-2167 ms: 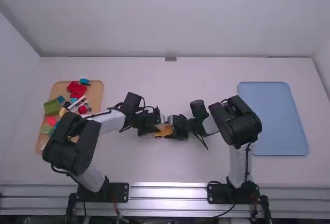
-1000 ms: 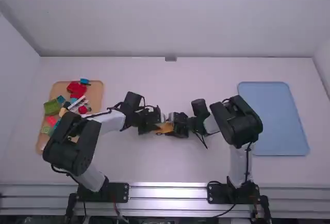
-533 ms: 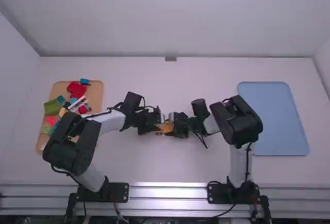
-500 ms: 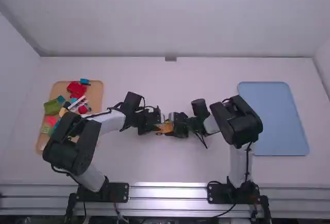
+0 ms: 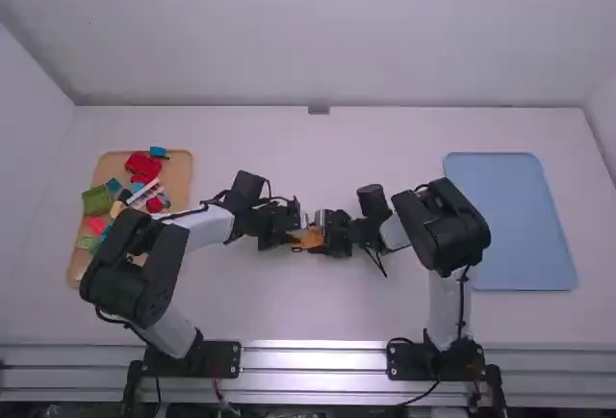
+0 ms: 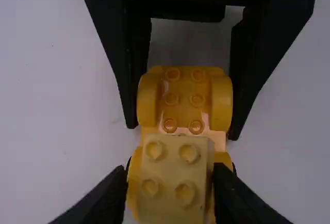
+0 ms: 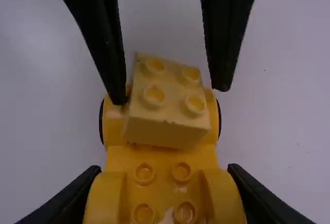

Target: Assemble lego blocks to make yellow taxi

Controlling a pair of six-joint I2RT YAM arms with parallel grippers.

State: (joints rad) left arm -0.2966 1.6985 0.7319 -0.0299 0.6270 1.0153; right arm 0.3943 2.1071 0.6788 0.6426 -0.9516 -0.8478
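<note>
Yellow taxi chassis (image 7: 164, 157): we find it at mid-table, between the two grippers. We record the right gripper (image 5: 324, 236), at its 3 o'clock, with fingers clamped on the chassis sides. We observe the left gripper (image 5: 296, 236), at 9 o'clock, with fingers apart, astride the pale yellow block (image 6: 172, 180). We note that block slightly askew on the chassis's 9 o'clock end; whether it is fully seated, we cannot tell.
</note>
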